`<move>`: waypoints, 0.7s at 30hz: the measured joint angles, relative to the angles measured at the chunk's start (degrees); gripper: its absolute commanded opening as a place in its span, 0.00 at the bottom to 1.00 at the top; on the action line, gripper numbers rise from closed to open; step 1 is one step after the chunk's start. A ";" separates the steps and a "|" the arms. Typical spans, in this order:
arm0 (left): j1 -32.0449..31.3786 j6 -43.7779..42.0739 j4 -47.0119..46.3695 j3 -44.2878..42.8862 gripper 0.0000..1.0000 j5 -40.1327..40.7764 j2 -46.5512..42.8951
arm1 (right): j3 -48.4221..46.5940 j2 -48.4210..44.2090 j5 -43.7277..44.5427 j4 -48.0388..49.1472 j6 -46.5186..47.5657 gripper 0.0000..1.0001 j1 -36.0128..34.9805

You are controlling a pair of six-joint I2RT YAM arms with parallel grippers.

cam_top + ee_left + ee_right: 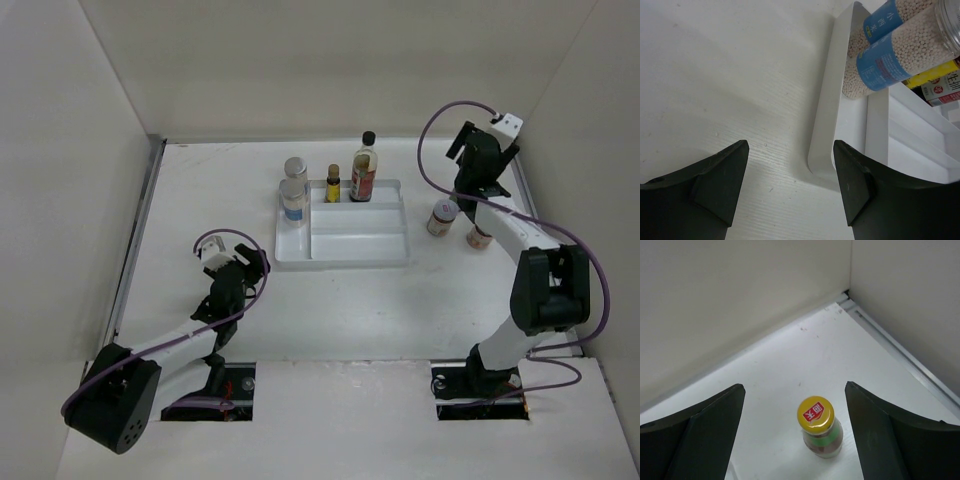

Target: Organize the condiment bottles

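Two grey-lidded blue-labelled jars (294,200) (294,168) stand in the left compartment of the white divided tray (345,262). A tiny yellow bottle (333,185) and a tall clear black-capped bottle (364,170) stand in its back compartment. Two red-labelled jars (443,216) (479,236) stand on the table right of the tray. A green-labelled yellow-capped sauce bottle (817,432) stands upright on the table directly below my open right gripper (795,405); the arm hides it from the top. My left gripper (790,185) is open and empty, just off the tray's near left corner (821,150).
White walls enclose the table on three sides; the back right corner (847,292) is close behind the sauce bottle. The tray's front compartments (360,245) hold nothing. The right arm (510,225) reaches over the two red-labelled jars.
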State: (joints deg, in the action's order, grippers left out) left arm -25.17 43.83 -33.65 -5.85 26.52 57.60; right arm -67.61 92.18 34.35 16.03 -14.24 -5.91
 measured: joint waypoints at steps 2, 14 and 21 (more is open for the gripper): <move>0.00 0.04 -0.20 -0.02 0.67 -0.04 0.00 | 0.09 1.38 -0.02 -1.18 -0.17 0.84 0.44; 0.00 0.11 -0.42 -0.26 0.67 -0.33 1.07 | 0.09 5.51 -0.48 -3.85 -1.92 0.51 2.62; 0.00 0.11 -0.46 -0.33 0.67 -0.42 1.05 | 0.07 5.68 -1.11 -3.74 -2.01 0.25 2.95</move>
State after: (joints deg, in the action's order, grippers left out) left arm -25.17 43.94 -34.11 -6.17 26.11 58.65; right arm -67.55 97.86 33.23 12.29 -16.25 -2.96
